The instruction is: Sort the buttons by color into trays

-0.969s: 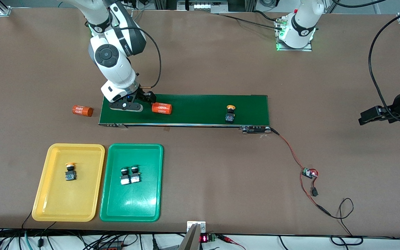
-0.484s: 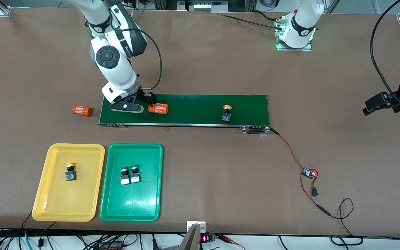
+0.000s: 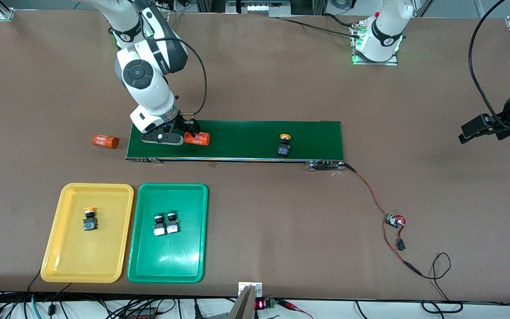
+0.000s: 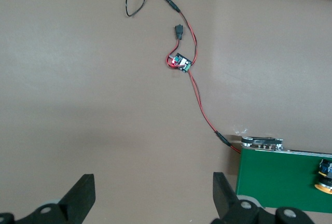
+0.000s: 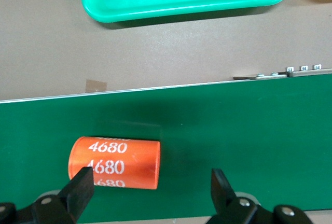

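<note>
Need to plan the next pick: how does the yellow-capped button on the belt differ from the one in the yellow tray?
The belt button sits on the dark-green conveyor belt, unsorted; the tray button already lies in the yellow tray. The belt button is toward the left arm's end and farther from the front camera; the tray button is nearer. Both have yellow caps on dark bodies, and no claw touches either.
</note>
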Controlling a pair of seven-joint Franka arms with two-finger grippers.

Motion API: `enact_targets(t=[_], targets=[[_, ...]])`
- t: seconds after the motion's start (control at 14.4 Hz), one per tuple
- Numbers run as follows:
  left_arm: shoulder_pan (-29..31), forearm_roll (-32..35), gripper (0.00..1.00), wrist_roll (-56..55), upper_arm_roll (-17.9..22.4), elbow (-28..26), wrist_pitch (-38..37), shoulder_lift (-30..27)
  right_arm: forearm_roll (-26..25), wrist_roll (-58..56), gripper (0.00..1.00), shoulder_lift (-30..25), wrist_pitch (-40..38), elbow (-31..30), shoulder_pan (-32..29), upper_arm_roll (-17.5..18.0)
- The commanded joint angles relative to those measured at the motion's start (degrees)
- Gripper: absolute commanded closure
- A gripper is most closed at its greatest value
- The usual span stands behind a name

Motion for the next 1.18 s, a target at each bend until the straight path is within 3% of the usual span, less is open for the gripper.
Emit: enact_targets(t=[0.0,1.11], targets=[[0.62,-0.88,0.00,2.66,0.18,0.76,-0.22,-0.76,0.09,0.38,0.00,0.49,-0.11,0.83,-0.01,0.07],[1.24,0.18,0.00,3.45,0.26,1.38,-3.39,-0.76,0.10,0.38,0.00,1.02,-0.02,1.44,-0.01,0.07]])
